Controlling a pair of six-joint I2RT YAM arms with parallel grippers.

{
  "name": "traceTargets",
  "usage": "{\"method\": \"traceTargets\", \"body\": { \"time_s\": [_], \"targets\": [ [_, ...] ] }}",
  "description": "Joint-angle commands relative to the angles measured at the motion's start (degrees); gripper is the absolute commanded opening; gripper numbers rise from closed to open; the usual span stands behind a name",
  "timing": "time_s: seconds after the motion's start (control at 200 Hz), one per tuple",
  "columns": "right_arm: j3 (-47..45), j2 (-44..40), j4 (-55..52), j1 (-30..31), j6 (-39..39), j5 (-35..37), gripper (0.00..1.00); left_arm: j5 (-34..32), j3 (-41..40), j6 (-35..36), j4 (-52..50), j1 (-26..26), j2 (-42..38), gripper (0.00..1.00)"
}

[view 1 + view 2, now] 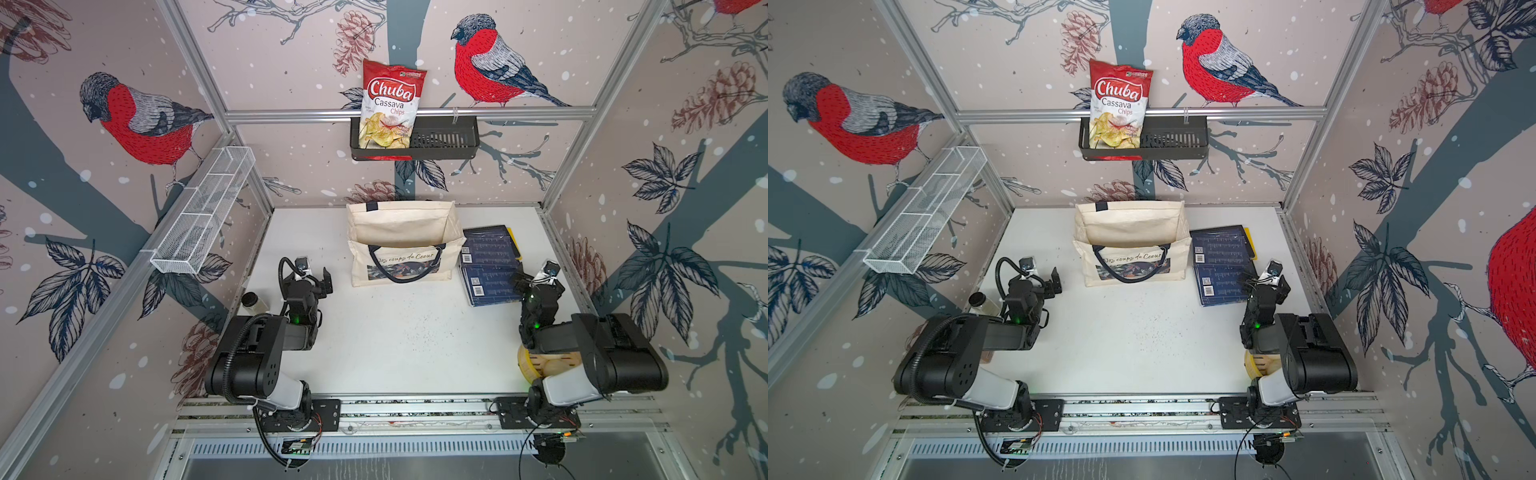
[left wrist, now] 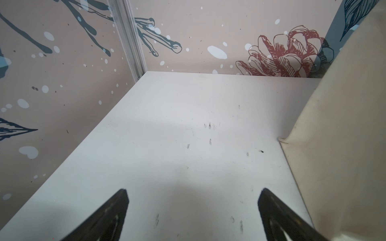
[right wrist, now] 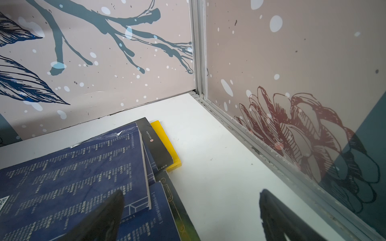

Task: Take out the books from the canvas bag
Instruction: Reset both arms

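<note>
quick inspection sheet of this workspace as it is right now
surface: white tabletop, scuffed, dark specks near the middle
job's things: cream canvas tote bag upright, mouth open, no book seen inside; navy paperback books overlapped flat beside it, with a black book and yellow book under them
clutter: small black-lidded jar by the left arm; round wooden object under the right arm
grippers: left gripper open, empty, beside the bag; right gripper open, empty, over the books' edge
cables: black corrugated hose on the left arm; thin black cable at the right base
surroundings: red-white chips bag in a black wall basket; white mesh shelf; bird-print walls
</note>
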Motion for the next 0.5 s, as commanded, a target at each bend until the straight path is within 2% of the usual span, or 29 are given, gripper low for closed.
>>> {"method": "traceTargets", "body": {
  "time_s": [0.0,0.495],
  "targets": [
    [0.2,-0.2,0.3,0.1,0.8,-0.3,1.0,1.9,0.3,-0.8,3.5,0.2,0.2,0.98],
    [0.2,-0.3,0.3,0.1,0.8,-0.2,1.0,1.8,0.2,-0.7,3.8,0.2,0.0,0.98]
  ]
}}
